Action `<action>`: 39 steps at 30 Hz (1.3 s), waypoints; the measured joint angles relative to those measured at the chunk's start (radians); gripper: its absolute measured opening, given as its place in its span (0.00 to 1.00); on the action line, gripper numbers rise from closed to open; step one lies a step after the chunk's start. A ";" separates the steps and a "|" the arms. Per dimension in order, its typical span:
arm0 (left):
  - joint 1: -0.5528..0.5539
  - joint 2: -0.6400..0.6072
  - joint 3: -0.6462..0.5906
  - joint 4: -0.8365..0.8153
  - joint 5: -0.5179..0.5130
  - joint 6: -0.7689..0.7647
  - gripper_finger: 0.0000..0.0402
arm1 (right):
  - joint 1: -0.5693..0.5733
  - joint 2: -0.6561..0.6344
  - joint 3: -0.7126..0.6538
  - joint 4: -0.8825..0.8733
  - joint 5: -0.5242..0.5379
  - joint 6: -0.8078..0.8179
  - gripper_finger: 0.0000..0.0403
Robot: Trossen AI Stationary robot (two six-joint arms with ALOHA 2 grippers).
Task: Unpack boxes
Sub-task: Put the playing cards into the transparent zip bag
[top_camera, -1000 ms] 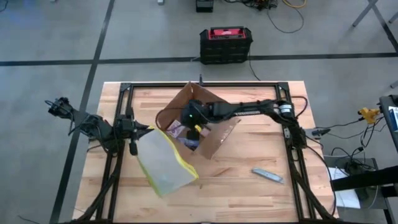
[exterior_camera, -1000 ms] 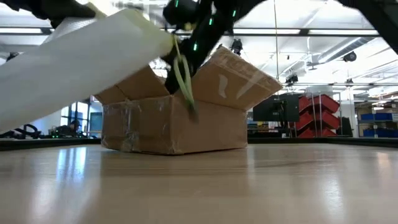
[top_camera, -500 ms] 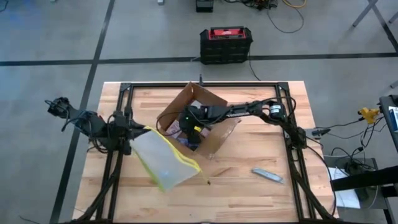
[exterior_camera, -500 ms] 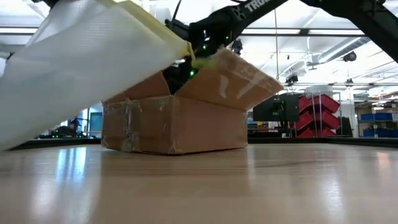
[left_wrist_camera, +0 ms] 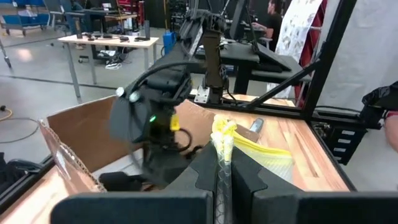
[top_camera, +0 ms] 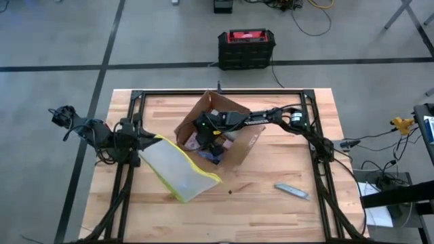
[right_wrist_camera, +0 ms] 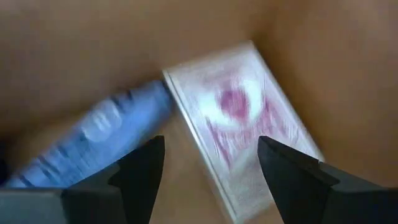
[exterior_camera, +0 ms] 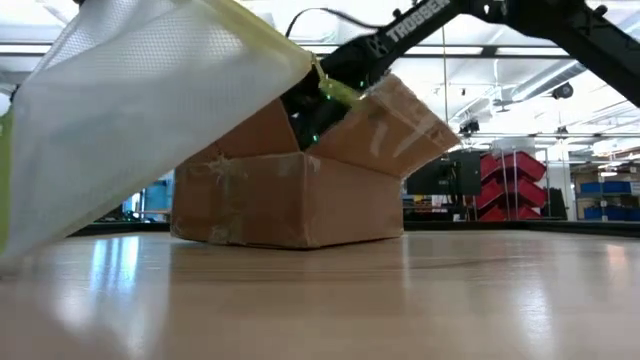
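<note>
The brown cardboard box [top_camera: 220,135] stands open at mid-table, flaps up, shiny tape on its side [exterior_camera: 225,195]. My right gripper [top_camera: 207,132] is down inside it, open. Its fingers [right_wrist_camera: 140,168] stand above a white-and-pink flat packet [right_wrist_camera: 242,118] and a blue thing [right_wrist_camera: 93,134], touching neither. My left gripper [top_camera: 146,144], left of the box, is shut on the clear pouch [top_camera: 180,173] with the yellow-green edge. The pouch slants down toward the table's near edge [exterior_camera: 140,110]. My left gripper pinches the pouch's yellow-green edge [left_wrist_camera: 222,134] at its far left corner between its two fingers. It comes roughly level from the table's left side. The edge bunches just past the fingertips. The pouch hangs away from them, slanting down; whether its low corner touches the table I cannot tell.
A grey utility knife [top_camera: 291,192] lies on the wood to the near right. The black frame rails [top_camera: 319,156] run along both sides of the table. A black-and-red case [top_camera: 245,49] sits on the floor beyond the far edge.
My right gripper has opened, rolled, and gone down into the box. The pouch still hangs from my left gripper alone, which has risen a little; its free end has shifted a little away from the table's near edge.
</note>
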 joint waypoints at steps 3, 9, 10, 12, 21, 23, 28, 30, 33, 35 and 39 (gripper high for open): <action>0.000 -0.001 0.000 -0.001 -0.001 -0.013 0.00 | -0.011 0.007 0.002 -0.045 0.022 0.008 0.58; 0.000 -0.010 0.000 -0.002 -0.051 -0.010 0.00 | -0.008 -0.061 0.012 -0.272 0.091 -0.016 0.55; 0.001 -0.014 0.000 -0.001 -0.053 -0.009 0.00 | -0.008 -0.077 0.014 -0.289 0.090 -0.028 0.55; 0.001 -0.022 0.000 -0.002 -0.060 -0.008 0.00 | -0.009 -0.103 0.019 -0.283 0.083 -0.061 0.54; 0.001 -0.038 0.000 -0.008 -0.077 -0.008 0.00 | -0.064 -0.071 0.020 -0.229 -0.007 -0.177 0.63; 0.001 -0.038 0.000 -0.007 -0.079 -0.009 0.00 | -0.073 -0.057 0.021 -0.226 -0.016 -0.181 0.68; 0.001 -0.038 0.000 -0.007 -0.100 -0.011 0.00 | -0.080 -0.050 0.021 -0.233 -0.027 -0.142 0.82; 0.001 -0.038 0.000 -0.008 -0.107 -0.011 0.00 | -0.080 -0.050 0.021 -0.242 -0.028 -0.149 0.86; 0.001 -0.038 0.000 -0.007 -0.108 -0.019 0.00 | -0.080 -0.051 0.021 -0.273 -0.031 -0.170 0.90; 0.001 -0.038 0.000 -0.008 -0.124 -0.019 0.00 | -0.079 -0.051 0.042 -0.299 -0.029 -0.162 0.90; 0.001 -0.042 0.000 -0.007 -0.134 -0.018 0.00 | -0.078 -0.054 0.096 -0.348 -0.033 -0.106 0.90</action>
